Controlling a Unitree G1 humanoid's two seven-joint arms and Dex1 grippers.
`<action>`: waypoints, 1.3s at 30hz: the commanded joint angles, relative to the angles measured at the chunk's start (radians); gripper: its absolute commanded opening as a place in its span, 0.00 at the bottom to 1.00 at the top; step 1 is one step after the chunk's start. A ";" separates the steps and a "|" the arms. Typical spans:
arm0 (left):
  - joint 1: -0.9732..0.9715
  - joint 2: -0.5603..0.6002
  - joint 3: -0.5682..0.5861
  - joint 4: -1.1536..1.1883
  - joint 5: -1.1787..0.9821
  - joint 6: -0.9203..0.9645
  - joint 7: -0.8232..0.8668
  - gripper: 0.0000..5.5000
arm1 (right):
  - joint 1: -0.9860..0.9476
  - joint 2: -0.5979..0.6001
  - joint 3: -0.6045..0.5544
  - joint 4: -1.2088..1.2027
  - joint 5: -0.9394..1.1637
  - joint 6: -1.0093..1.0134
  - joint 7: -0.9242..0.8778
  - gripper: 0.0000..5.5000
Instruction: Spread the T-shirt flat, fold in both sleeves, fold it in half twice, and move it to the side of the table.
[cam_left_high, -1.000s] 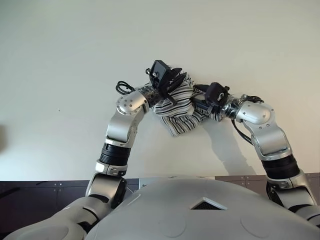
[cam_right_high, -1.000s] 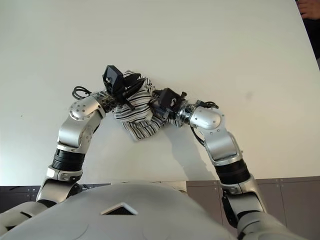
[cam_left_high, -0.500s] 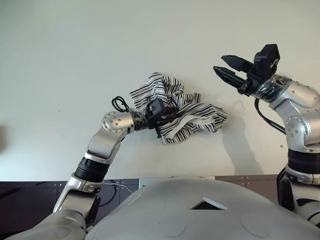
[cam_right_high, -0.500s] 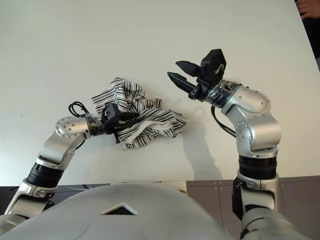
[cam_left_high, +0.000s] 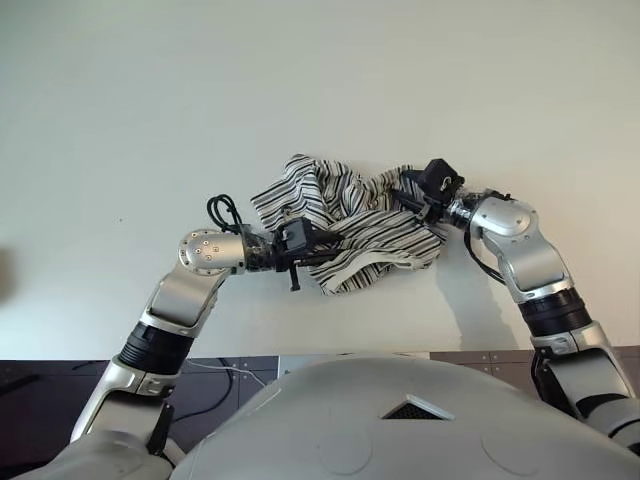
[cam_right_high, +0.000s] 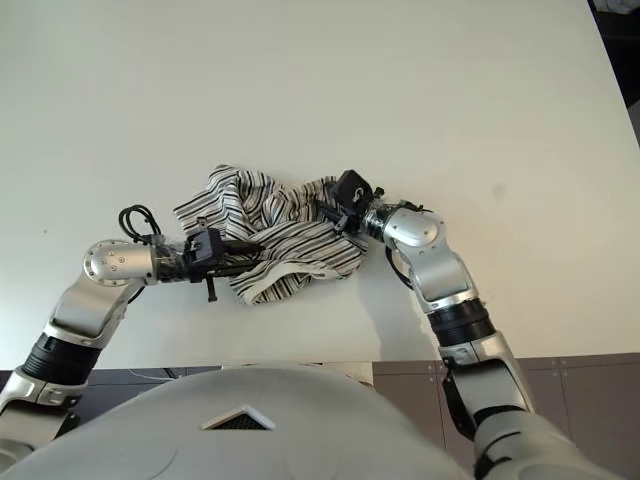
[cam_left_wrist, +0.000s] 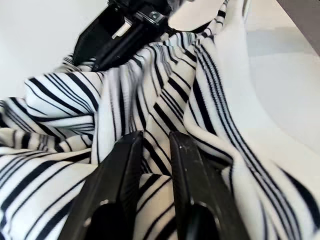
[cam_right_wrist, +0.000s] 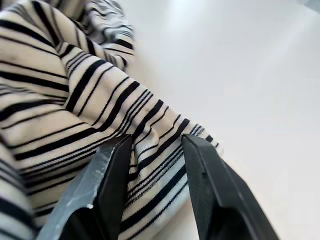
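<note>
Left hand (cam_left_wrist: 155, 140) clenched the crumpled T-shirt (cam_left_high: 340, 200) on the counter (cam_left_high: 150, 100) while right hand (cam_right_wrist: 156, 142), grip unclear, sat at its other edge, apparently to spread it.

2 head views overhead, 2 wrist views close, all on T-shirt (cam_left_high: 345, 215)

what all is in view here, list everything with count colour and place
T-shirt: 1, black and white stripes, crumpled in a heap at the middle of the table
table: 1, white, beneath the T-shirt
left gripper: 1, black, at the heap's near left side, fingers closed on a fold of it
right gripper: 1, black, at the heap's right edge, fingers apart with striped fabric between them
</note>
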 joint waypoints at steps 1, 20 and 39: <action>-0.009 0.109 -0.027 0.132 0.145 -0.145 -0.031 0.18 | -0.119 0.036 -0.099 0.285 -0.089 0.052 -0.233 0.33; -0.144 -0.033 0.074 -0.009 0.015 -0.002 0.109 0.18 | 0.095 0.010 -0.199 -0.308 0.058 0.115 -0.224 0.33; -0.055 -0.120 -0.034 -0.142 -0.002 0.188 0.172 0.18 | 0.133 -0.100 -0.122 -0.304 0.161 0.245 0.104 0.33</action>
